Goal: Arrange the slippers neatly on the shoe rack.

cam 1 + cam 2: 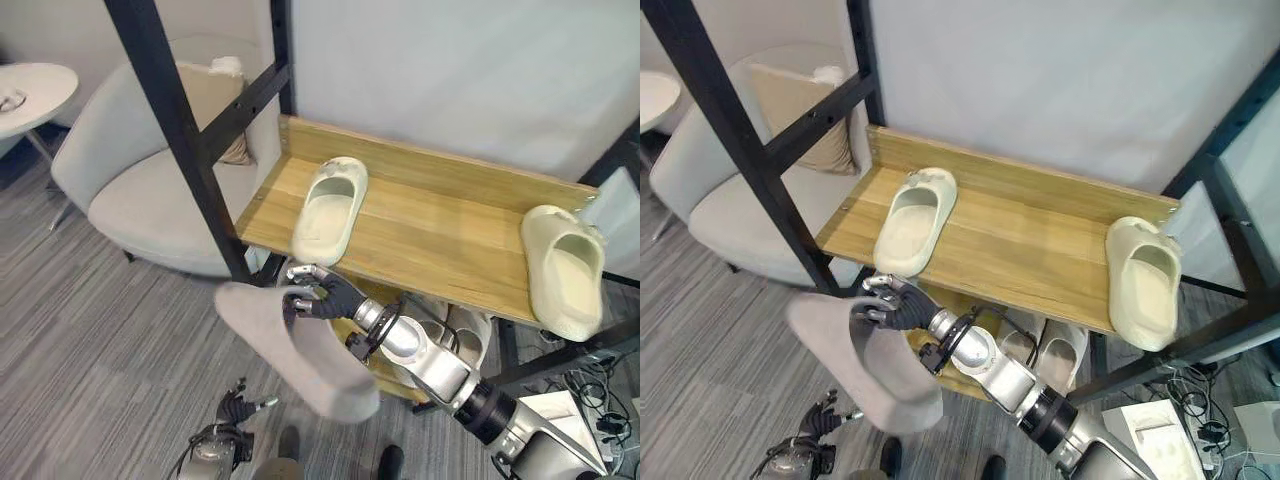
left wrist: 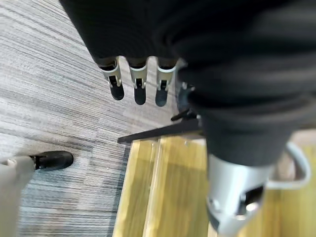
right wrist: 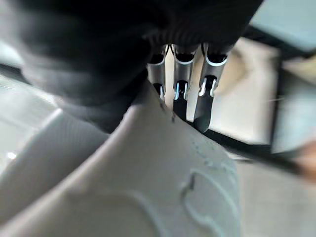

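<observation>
My right hand (image 1: 318, 292) is clamped on a pale grey slipper (image 1: 300, 350), sole down; beyond its fingers two cream slippers (image 1: 330, 208) lie on the wooden shelf (image 1: 440, 235). Left hand (image 1: 232, 412) hangs relaxed, fingers apart.

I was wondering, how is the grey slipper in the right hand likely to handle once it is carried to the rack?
The grey slipper juts past the right hand without sagging, so probably stiff and light. Gripped at one end, it may pivot.

Two head cameras look steeply down from close above, sharing the wooden shelf (image 1: 430, 235) with its two slippers. The left wrist camera faces down at the floor (image 2: 54, 98). The right wrist camera sits tight against a grey slipper (image 3: 148, 177).
</observation>
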You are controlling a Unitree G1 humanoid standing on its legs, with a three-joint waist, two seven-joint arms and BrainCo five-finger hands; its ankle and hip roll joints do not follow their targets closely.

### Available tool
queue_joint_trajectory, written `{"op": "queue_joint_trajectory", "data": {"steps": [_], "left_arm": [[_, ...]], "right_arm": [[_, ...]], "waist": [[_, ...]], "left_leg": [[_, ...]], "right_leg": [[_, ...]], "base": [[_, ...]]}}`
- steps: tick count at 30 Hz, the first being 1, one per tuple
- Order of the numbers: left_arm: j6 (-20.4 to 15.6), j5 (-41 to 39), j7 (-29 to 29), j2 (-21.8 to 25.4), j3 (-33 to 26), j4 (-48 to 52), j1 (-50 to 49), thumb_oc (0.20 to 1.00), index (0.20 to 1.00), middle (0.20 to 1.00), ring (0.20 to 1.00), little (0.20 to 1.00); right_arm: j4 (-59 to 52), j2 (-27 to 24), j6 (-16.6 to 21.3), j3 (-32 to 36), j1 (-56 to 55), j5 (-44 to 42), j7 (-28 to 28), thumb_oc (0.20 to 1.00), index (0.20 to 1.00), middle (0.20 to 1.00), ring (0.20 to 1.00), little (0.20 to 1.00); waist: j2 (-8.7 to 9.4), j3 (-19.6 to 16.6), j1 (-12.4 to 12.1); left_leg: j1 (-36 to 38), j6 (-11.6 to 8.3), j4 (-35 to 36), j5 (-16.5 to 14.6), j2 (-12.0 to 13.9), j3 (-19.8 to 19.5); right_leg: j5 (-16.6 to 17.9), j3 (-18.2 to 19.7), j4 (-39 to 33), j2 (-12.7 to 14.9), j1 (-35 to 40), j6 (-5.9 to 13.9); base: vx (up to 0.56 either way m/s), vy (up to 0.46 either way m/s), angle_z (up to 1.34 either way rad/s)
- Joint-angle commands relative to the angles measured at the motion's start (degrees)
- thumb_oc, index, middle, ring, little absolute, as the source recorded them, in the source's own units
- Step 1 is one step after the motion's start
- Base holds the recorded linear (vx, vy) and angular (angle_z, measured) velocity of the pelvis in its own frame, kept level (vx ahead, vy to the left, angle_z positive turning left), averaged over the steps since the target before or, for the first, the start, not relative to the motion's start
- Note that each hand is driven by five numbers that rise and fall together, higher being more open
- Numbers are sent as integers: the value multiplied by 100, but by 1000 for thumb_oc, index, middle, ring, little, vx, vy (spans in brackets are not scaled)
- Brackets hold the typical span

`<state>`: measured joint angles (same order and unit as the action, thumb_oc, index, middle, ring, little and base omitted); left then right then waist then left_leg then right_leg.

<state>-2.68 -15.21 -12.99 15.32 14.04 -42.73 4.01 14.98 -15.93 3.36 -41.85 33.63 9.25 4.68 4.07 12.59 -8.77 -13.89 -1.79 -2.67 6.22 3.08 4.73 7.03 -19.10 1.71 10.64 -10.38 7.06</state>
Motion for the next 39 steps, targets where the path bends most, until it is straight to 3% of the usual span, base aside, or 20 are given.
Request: {"op": "queue_joint_trajectory", "data": {"steps": [1, 5, 8, 14, 16, 24, 30, 31, 32, 33, 39], "left_arm": [[-662, -666, -675, 147, 236, 438, 855, 1000, 1000, 1000, 1000, 1000], [-858, -951, -827, 278, 397, 1185, 1108, 1000, 1000, 1000, 1000, 1000], [-927, -985, -745, 409, 475, 1823, 1114, 1000, 1000, 1000, 1000, 1000], [-842, -850, -490, 582, 605, 2448, 1097, 1000, 1000, 1000, 1000, 1000], [-821, -817, -422, 617, 632, 2551, 1083, 1000, 1000, 1000, 1000, 1000], [-740, -740, -407, 634, 828, 2455, 1258, 1000, 1000, 1000, 1000, 1000], [-816, -905, -449, 723, 1030, 2453, 1473, 1000, 1000, 1000, 1000, 1000], [-839, -944, -439, 780, 1082, 2507, 1509, 1000, 1000, 1000, 1000, 1000], [-837, -1025, -389, 795, 1095, 2528, 1509, 1000, 1000, 1000, 1000, 1000], [-814, -1101, -297, 853, 1092, 2464, 1444, 1000, 1000, 1000, 1000, 1000], [-694, -1045, -321, 879, 917, 2090, 1212, 1000, 1000, 1000, 1000, 1000]], "right_arm": [[-196, 22, -167, 569, 966, 1654, 1487, 200, 200, 200, 200, 200], [628, -185, -502, 1093, 1741, 1778, 2069, 200, 200, 200, 200, 200], [1117, -616, -730, 1390, 2272, 1943, 2389, 200, 200, 200, 200, 200], [1553, -1227, -853, 1590, 2528, 2017, 2632, 200, 200, 200, 200, 200], [1744, -1356, -879, 1581, 2516, 2023, 2601, 200, 200, 200, 200, 200], [2786, -1169, -826, 1411, 2833, 1580, 2668, 200, 200, 200, 200, 200], [4162, -893, -920, 1259, 3565, 1193, 2879, 200, 200, 200, 200, 200], [4718, -891, -947, 1194, 3797, 1021, 2842, 705, 705, 705, 705, 705], [4985, -902, -943, 1124, 3952, 935, 2756, 1000, 1000, 1000, 1000, 1000], [5430, -919, -938, 994, 4203, 742, 2543, 1000, 1000, 1000, 1000, 1000], [5339, -701, -795, 1202, 4047, 100, 2439, 1000, 1000, 1000, 1000, 1000]], "waist": [[-222, 698, -247], [-308, 755, -248], [-350, 839, -254], [-360, 950, -251], [-339, 947, -242], [-359, 993, -269], [-414, 1006, -363], [-446, 1007, -440], [-457, 1018, -468], [-474, 1038, -528], [-446, 1104, -505]], "left_leg": [[-546, -156, -609, -312, 16, -266], [-1387, -81, -1213, -478, -41, -517], [-1959, -35, -1717, -614, -45, -575], [-2767, 18, -2480, -876, -15, -730], [-2895, -16, -2717, -1127, -14, -779], [-3101, 2, -2813, -1196, -8, -853], [-3014, 2, -2629, -1142, -70, -856], [-2997, 1, -2578, -1115, -92, -858], [-2971, -3, -2531, -1098, -105, -867], [-2894, -13, -2418, -1054, -134, -870], [-2644, -27, -2228, -995, -126, -843]], "right_leg": [[-704, 57, 1280, 300, -273, 226], [-916, 81, 2063, 334, -1076, 179], [-1045, 117, 2556, 390, -1622, 157], [-1291, 137, 3247, 405, -2421, 98], [-1490, 182, 3406, 393, -2519, 158], [-1534, 73, 3423, 384, -2663, 160], [-1497, 15, 3222, 367, -2557, 162], [-1476, -14, 3170, 378, -2529, 161], [-1464, -23, 3132, 381, -2503, 163], [-1429, -54, 3038, 394, -2425, 167], [-1377, -44, 2828, 345, -2184, 161]], "base": [[-296, -46, 43], [-152, -11, 33], [-105, 17, 21], [-28, 6, 5], [79, -19, 8], [7, -2, 6], [3, 4, 1], [2, 8, 7], [14, 15, 10], [24, 1, 11], [19, 7, 8]]}}
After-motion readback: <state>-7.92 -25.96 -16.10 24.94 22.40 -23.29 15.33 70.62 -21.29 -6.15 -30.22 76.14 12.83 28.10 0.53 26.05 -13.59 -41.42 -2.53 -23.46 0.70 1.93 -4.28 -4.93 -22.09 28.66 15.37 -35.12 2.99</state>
